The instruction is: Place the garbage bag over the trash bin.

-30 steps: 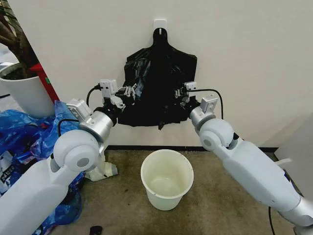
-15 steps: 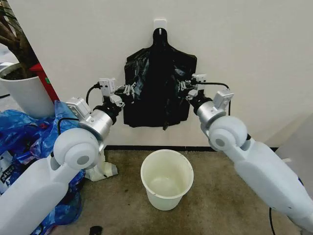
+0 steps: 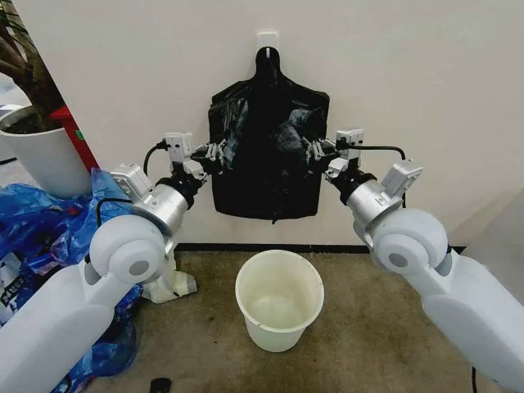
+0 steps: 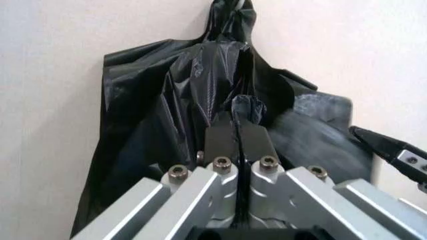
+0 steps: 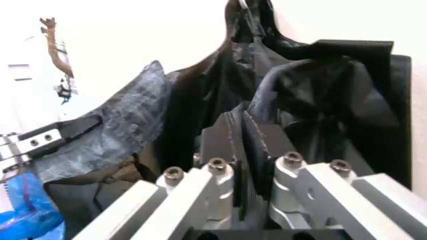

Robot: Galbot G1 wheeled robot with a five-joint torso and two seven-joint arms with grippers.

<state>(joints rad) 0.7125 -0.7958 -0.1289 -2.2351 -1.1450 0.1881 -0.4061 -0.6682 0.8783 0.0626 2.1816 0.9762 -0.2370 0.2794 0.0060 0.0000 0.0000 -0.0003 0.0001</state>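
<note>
Hanging on the wall, the garbage bag [image 3: 264,151] is pinched by left gripper [image 3: 219,151] and right gripper [image 3: 312,149] jaws; trash bin [image 3: 279,300] stands below.

Right hand [image 5: 239,131] loosening on a fold of the garbage bag [image 5: 313,95], black film bunched between its fingers. Bag hangs against the white wall [image 5: 133,35]. Left hand [image 5: 50,140] farther off, on the bag's other edge.

Floor around the trash bin [image 3: 279,300] lies open; blue bags [image 3: 49,221] crowd its left.
</note>
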